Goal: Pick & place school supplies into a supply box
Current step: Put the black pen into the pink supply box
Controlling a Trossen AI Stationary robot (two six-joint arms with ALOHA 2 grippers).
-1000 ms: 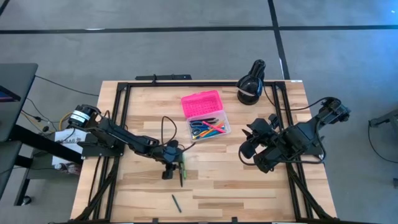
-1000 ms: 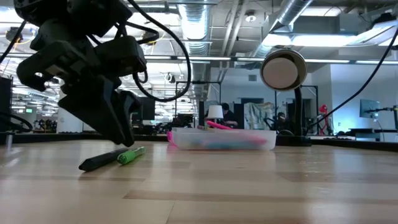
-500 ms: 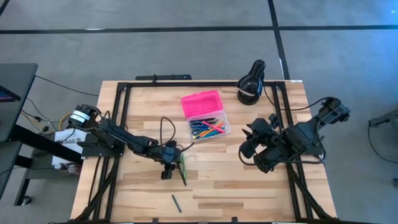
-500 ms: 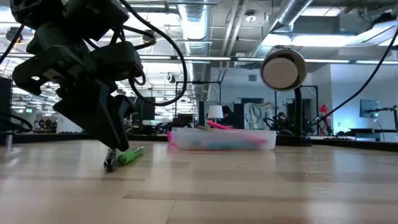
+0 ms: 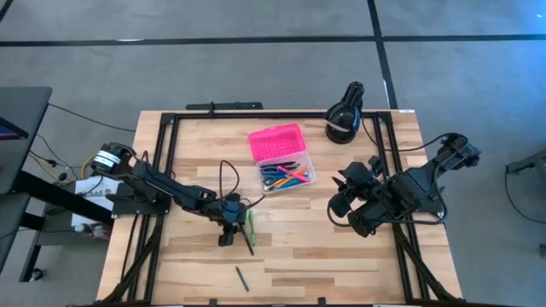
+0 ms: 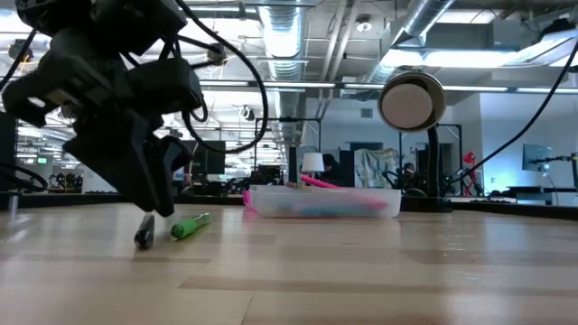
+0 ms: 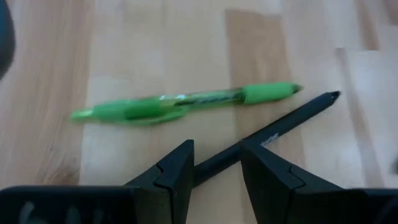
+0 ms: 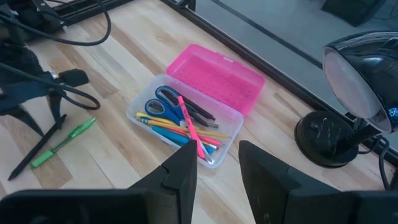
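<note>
The left gripper (image 5: 227, 236) was low over the middle of the table (image 5: 341, 264), left of centre, its fingers (image 7: 174, 171) part open around the end of a black pen (image 7: 273, 127). The pen lay flat on the wood. Just beside it, on its right, a green pen (image 5: 252, 225) lay flat on the table, close to the black pen but not touching the gripper. Near the front edge of the table a short dark pencil (image 5: 241, 278) lay alone, well apart from the rest.

Farther back and a little to the right sat the supply box (image 5: 288, 177), its pink lid (image 5: 275, 141) thrown open toward the far side. Inside the clear base lay blue-handled scissors (image 8: 163, 98) along with pink, yellow, orange and blue pens and pencils, one pink pen resting across the others. A black lamp (image 5: 345, 115) stood at the far edge, right of the box.

The right gripper (image 8: 212, 163) hung above the right side of the table, holding nothing, its fingers apart and aimed toward the box.
</note>
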